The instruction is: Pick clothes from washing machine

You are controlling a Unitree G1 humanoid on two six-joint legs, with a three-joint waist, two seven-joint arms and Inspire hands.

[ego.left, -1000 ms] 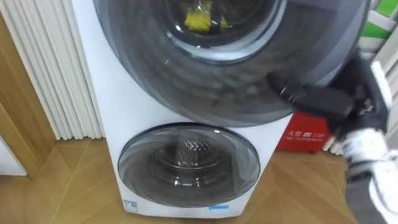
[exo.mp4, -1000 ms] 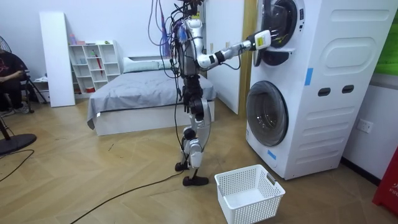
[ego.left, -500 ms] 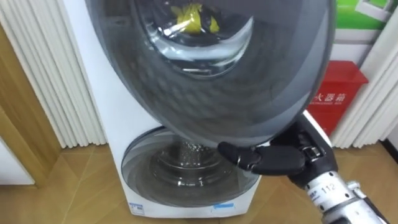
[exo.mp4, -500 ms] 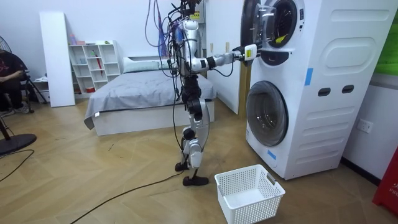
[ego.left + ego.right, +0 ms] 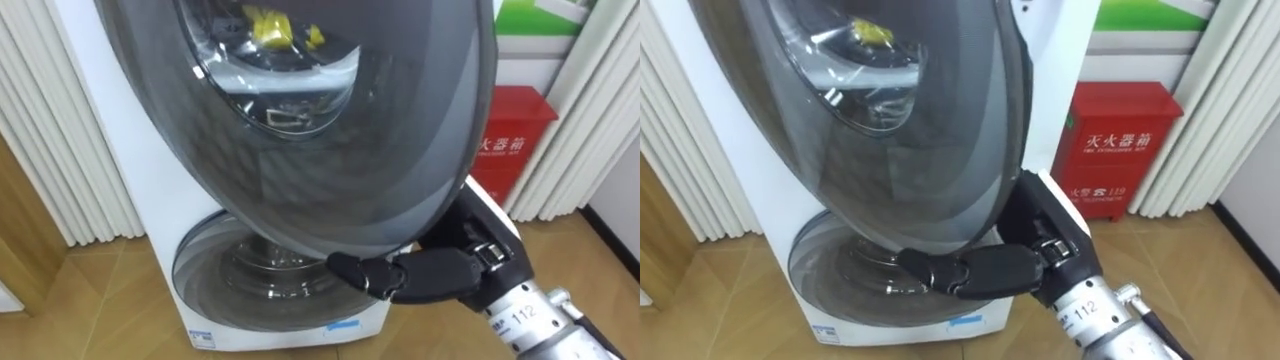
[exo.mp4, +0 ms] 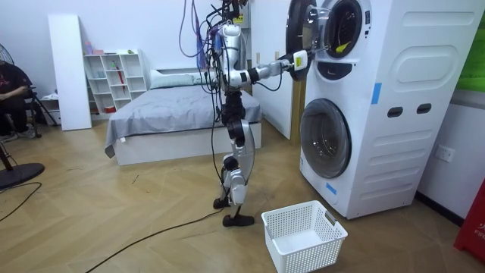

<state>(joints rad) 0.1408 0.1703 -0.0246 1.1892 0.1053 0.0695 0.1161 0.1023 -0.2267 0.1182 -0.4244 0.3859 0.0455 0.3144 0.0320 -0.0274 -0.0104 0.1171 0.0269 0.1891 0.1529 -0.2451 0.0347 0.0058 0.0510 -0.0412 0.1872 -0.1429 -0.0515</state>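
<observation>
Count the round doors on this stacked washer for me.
2. The upper door stands swung open, with the right hand against its lower edge. The lower door sits shut beneath it. No other door seems hidden.

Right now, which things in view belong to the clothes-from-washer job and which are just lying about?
Job: washing machine, its open upper door, yellow cloth in the drum, right hand at the door's lower edge, white basket on the floor.
Lying about: red box beside the machine, bed, white shelf, seated person.
</observation>
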